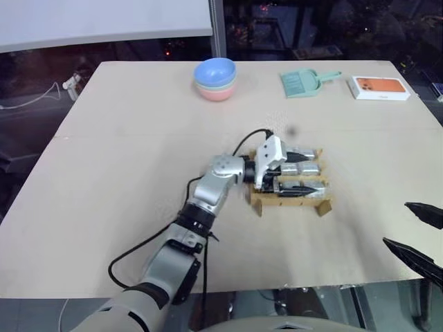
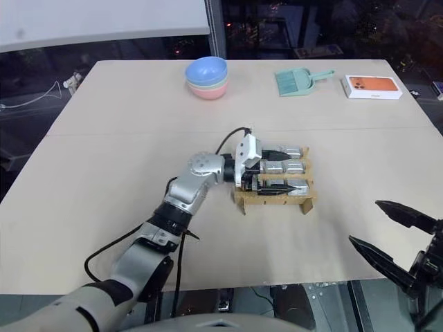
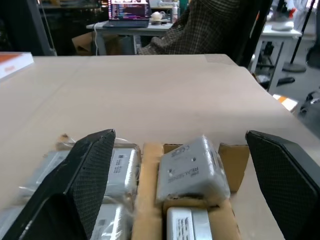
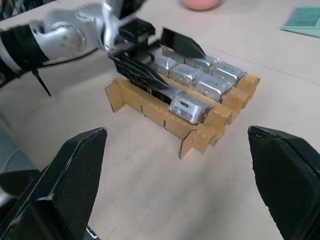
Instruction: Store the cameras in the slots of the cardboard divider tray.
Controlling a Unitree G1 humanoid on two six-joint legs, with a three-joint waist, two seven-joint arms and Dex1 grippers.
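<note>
A: Where does the cardboard divider tray (image 2: 273,196) sit?

B: Just right of the middle of the head view, on the pale table (image 2: 104,159). The left tool (image 1: 302,187) reaches over it from the left, its white wrist housing hiding the tray's left slots.

A: Are its fingers apart?

B: Yes. In the left wrist view both black fingers (image 3: 82,175) stand wide apart, with nothing between them but the tray below.

A: And the cameras (image 4: 195,80)?

B: Silver-grey blocks fill the slots. One lies tilted in an end slot of the near row (image 4: 189,107), beside a black finger. How many there are in all I cannot count, since the arm covers some.

A: The right tool (image 2: 394,235)?

B: At the lower right of the head view, partly cut off by the frame edge, well apart from the tray. Its two fingers are spread wide and empty.

A: Anything else?

B: Along the table's far edge: stacked bowls (image 2: 206,77), blue on top, a mint-green dustpan (image 2: 296,81), and a white-and-orange box (image 2: 372,86). The box's print is too small to read.
</note>
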